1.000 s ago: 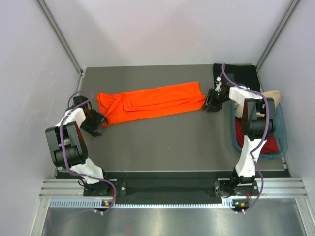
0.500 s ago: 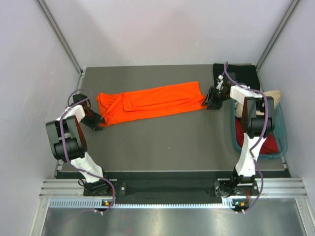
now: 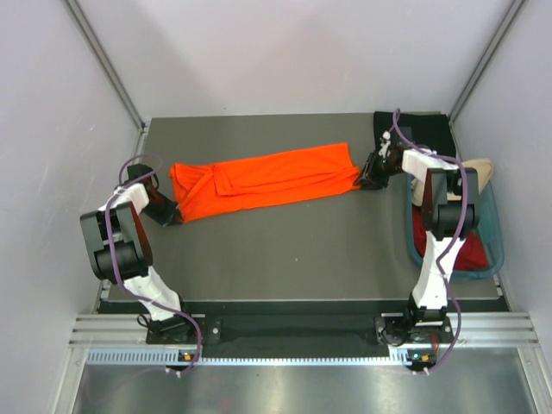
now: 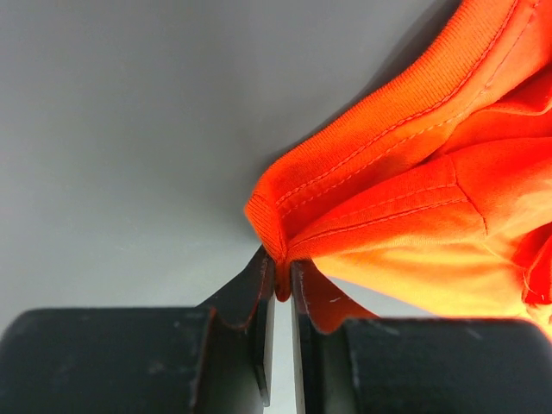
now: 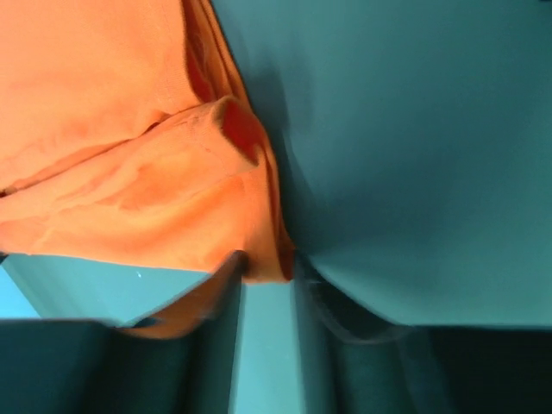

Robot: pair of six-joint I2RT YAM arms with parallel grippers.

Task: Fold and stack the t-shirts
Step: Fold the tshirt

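The bright orange t-shirt (image 3: 267, 177) lies as a long folded strip across the grey table (image 3: 285, 250). My left gripper (image 3: 170, 214) is at the strip's near-left corner. In the left wrist view it (image 4: 283, 278) is shut on a pinched hem of the orange t-shirt (image 4: 414, 190). My right gripper (image 3: 369, 175) is at the strip's right end. In the right wrist view it (image 5: 266, 269) has the edge of the orange t-shirt (image 5: 129, 172) between its closing jaws.
A black t-shirt (image 3: 427, 134) lies at the back right corner. A teal tub (image 3: 498, 237) stands at the right edge, holding a beige t-shirt (image 3: 480, 170) and a dark red one (image 3: 470, 254). Walls close in on both sides.
My left gripper shifted slightly onto the shirt's corner and closed on it. My right gripper shifted slightly back and narrowed onto the shirt's right edge. The shirt has not moved.
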